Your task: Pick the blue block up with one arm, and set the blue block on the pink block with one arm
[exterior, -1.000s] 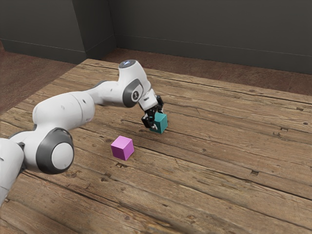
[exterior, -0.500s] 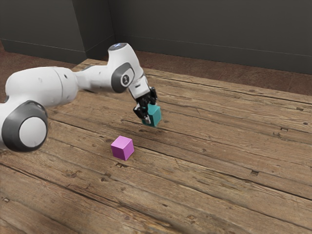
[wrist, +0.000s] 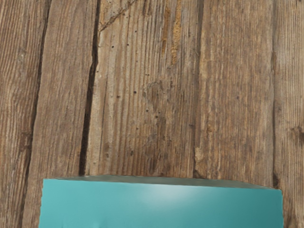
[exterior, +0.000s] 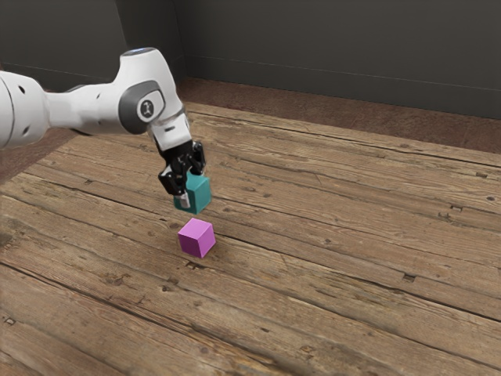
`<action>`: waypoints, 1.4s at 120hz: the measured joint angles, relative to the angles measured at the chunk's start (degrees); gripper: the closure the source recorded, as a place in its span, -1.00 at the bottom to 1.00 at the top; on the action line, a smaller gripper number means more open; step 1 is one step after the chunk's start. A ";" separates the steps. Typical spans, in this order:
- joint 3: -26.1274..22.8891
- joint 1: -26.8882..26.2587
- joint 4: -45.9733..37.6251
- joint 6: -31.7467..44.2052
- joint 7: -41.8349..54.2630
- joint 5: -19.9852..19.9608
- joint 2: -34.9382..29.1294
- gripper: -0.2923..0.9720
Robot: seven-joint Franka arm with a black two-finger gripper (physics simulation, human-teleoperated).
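Observation:
A teal-blue block (exterior: 196,193) hangs in the air above the wooden table, with my black gripper (exterior: 186,196) shut on it. The pink block (exterior: 196,237) rests on the planks just below and slightly nearer the camera than the held block, with a small gap between them. In the wrist view the blue block (wrist: 161,203) spans the lower edge as a wide teal face, with bare wood planks beyond it.
The wooden table (exterior: 352,251) stretches wide toward the exterior view's right and front. Its back edge meets a brown floor and dark walls (exterior: 337,39). My white arm (exterior: 86,102) reaches in from the exterior view's left.
My arm has swung toward the exterior view's left, carrying the blue block from right of the pink block to a spot nearly above it. The pink block has stayed put.

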 joint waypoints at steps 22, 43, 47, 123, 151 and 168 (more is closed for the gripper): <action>0.00 -0.04 -2.68 -0.07 -0.07 0.01 0.70 -0.05; 0.00 -0.12 -1.97 4.07 -0.08 0.31 4.38 -0.05; 0.02 -0.13 -1.31 4.70 -0.07 0.38 4.60 -0.05; 2.08 -0.03 0.83 8.03 0.30 1.51 7.71 -0.06; 2.11 0.48 -0.04 8.09 0.41 1.73 7.43 -0.06; 2.07 0.48 0.18 8.05 0.38 1.58 7.66 -0.16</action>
